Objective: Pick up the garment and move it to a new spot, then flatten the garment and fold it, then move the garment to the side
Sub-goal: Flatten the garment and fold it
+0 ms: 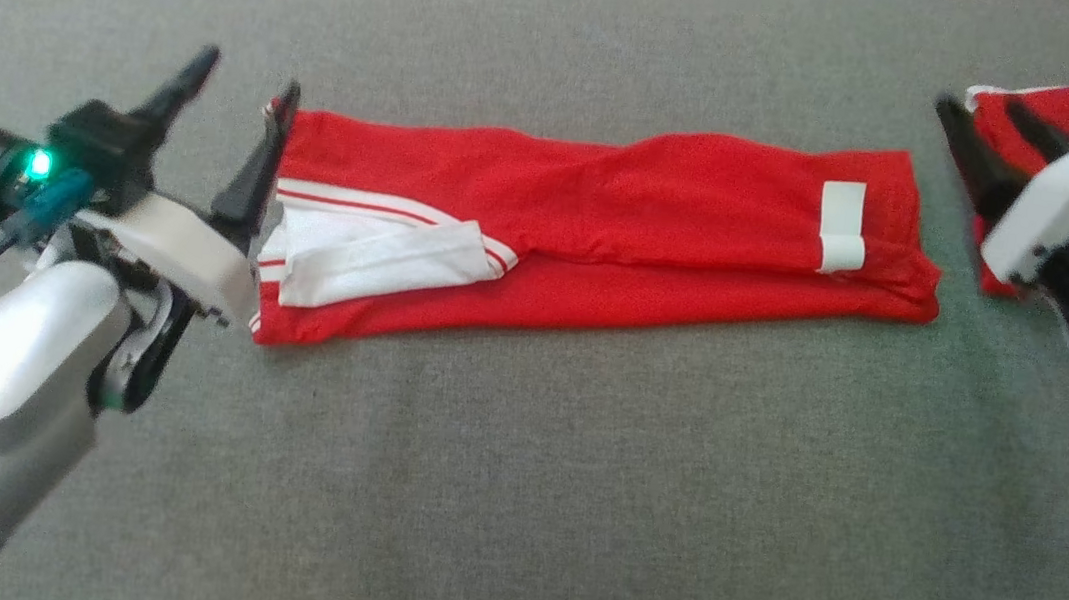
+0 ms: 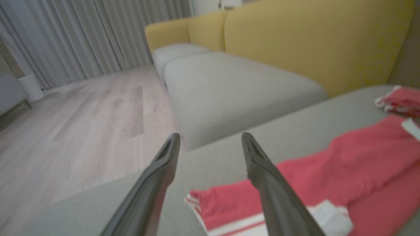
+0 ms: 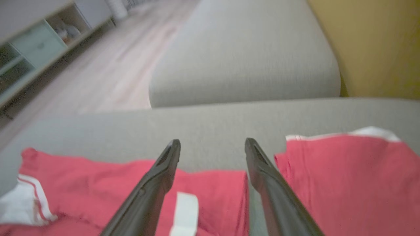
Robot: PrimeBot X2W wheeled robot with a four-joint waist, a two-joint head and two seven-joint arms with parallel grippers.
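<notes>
The garment (image 1: 604, 217) is red with white trim and lies folded into a long flat strip across the grey cushion (image 1: 512, 499). A white label sits near its right end and a white-striped flap near its left end. My left gripper (image 1: 247, 81) hovers at the strip's left end, open and holding nothing; its right finger is just by the cloth's edge. In the left wrist view the garment (image 2: 344, 170) lies to the right of that gripper (image 2: 211, 137). My right gripper (image 1: 978, 114) hangs open and empty just past the right end. Its wrist view has the garment (image 3: 98, 177) under the gripper (image 3: 213, 144).
A second red garment (image 1: 1047, 127) lies at the cushion's far right, behind my right gripper, and appears again as the second garment (image 3: 344, 177). Beyond the cushion stand another grey seat (image 2: 229, 88), a yellow sofa back (image 2: 295, 39) and wooden floor (image 2: 82, 124).
</notes>
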